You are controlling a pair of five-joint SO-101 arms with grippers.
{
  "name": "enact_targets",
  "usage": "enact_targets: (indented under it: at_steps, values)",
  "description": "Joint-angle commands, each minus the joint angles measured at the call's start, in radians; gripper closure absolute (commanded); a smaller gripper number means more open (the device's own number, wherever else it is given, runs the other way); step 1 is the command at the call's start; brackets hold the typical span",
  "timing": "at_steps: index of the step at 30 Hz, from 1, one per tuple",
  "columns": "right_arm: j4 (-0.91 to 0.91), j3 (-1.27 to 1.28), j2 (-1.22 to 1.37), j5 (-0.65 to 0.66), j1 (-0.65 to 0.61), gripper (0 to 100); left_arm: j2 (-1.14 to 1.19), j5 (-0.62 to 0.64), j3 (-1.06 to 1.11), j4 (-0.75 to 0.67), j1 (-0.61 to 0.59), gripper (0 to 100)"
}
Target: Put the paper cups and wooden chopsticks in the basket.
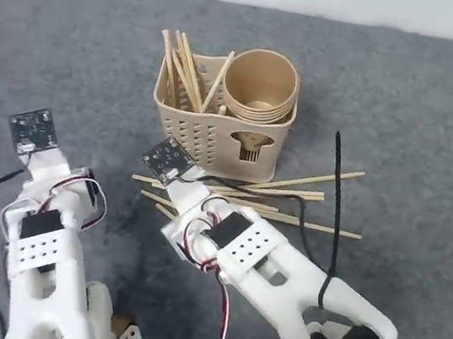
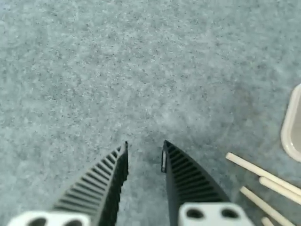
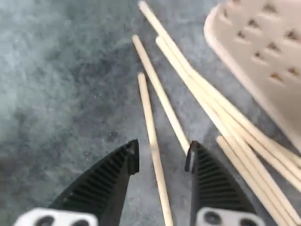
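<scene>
**Ann:** Looking down from up high, where is everything?
**Ben:** The basket sits at 12 o'clock on the table. The cups are stacked inside it, beside some chopsticks. The loose chopsticks lie near it, at its 6 o'clock.
**Ann:** And the left arm's camera?
**Ben:** The left gripper is a little open and holds nothing. There's lots of bare table around it.
**Ann:** The right arm's?
**Ben:** The right gripper is partly open, with one chopstick between its jaws, not pinched. I think it's picking up sticks now. Next it should drop down and squeeze. The basket wall is close, so go carefully.
</scene>
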Motion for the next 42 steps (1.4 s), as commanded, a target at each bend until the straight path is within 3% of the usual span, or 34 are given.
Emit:
enact_targets:
  at_steps: [1, 11, 21, 29, 37, 42]
  values:
    - [-0.018, -0.081, 0.018, -0.005, -0.03, 86.1, -0.026, 0.012, -0.012, -0.018, -0.006, 88]
    - [-0.019, -0.224, 0.312, -0.005, -0.036, 86.1, -0.018, 0.014, -0.021, -0.017, -0.025, 88]
    - [-0.068, -0.235, 0.337, -0.005, -0.036, 86.4, 0.239, 0.014, -0.165, -0.02, -0.06, 88]
    - [-0.216, -0.17, 0.386, -0.005, -0.038, 86.4, 0.252, 0.014, -0.174, -0.02, -0.06, 88]
    - [-0.171, -0.195, 0.406, -0.005, -0.038, 86.9, 0.252, 0.014, -0.174, -0.02, -0.06, 88]
    - [-0.177, -0.195, 0.406, -0.011, -0.038, 99.7, 0.252, 0.014, -0.174, -0.02, -0.06, 88]
